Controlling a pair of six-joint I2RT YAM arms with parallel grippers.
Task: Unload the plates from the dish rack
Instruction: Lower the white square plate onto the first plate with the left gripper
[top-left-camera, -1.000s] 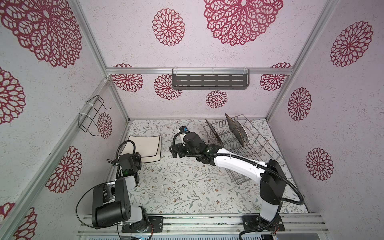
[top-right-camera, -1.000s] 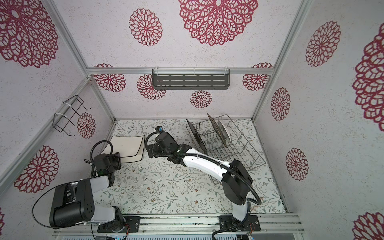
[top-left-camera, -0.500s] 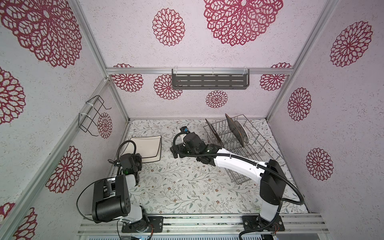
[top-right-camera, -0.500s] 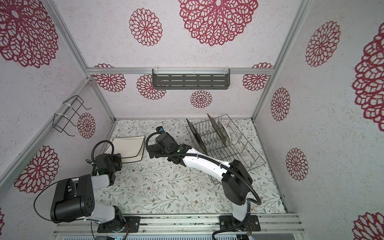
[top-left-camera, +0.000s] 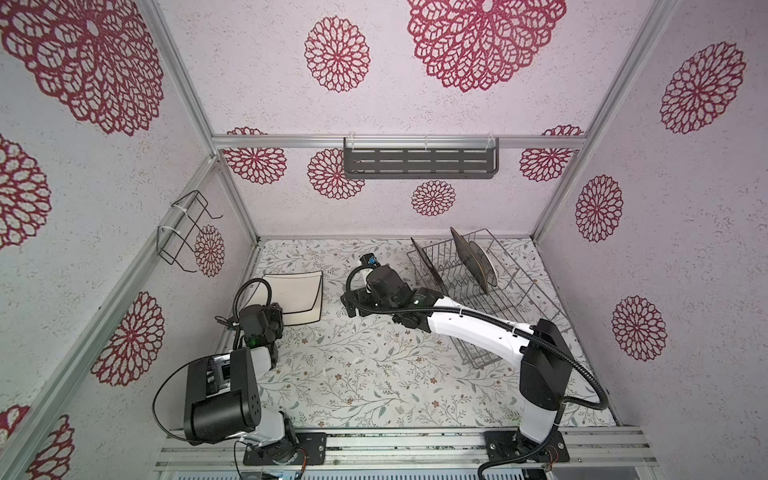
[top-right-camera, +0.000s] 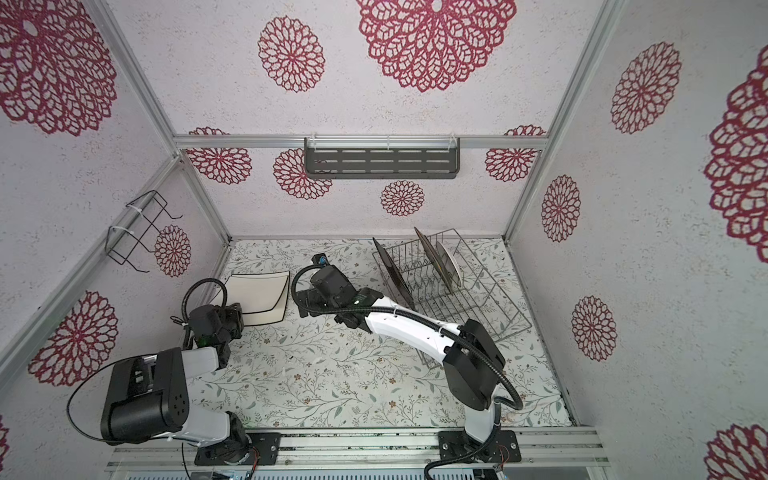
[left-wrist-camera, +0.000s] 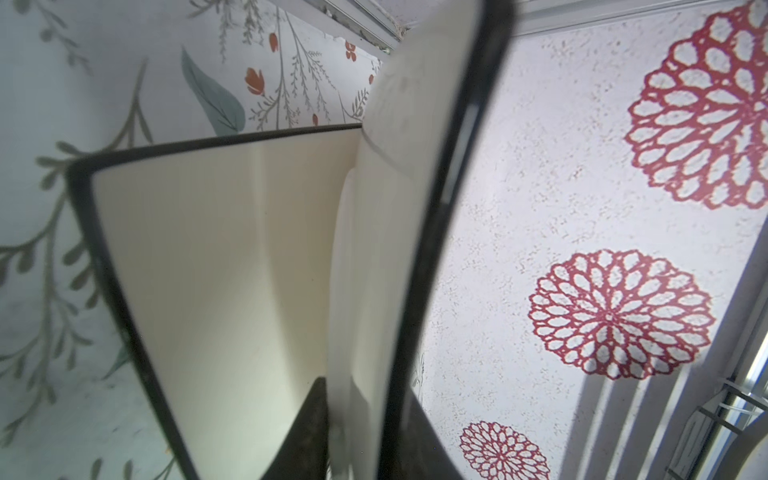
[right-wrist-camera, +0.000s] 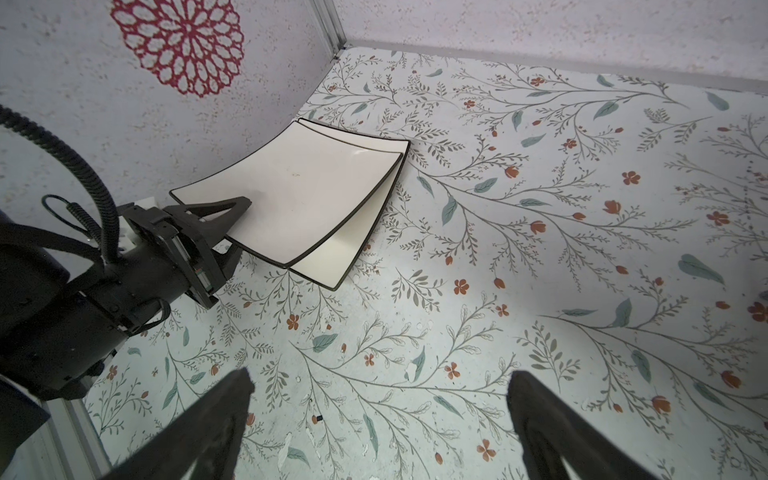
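Dish rack (top-left-camera: 519, 299) at two o'clock on table (top-left-camera: 374, 374), three upright plates (top-left-camera: 461, 251) inside. Two square white plates stacked at ten o'clock. Left gripper (right-wrist-camera: 244, 227) astride upper plate's near edge, jaws narrowly apart; clamped or loose, cannot tell. Right gripper (right-wrist-camera: 378, 378) spread wide, empty, at three o'clock of stack.
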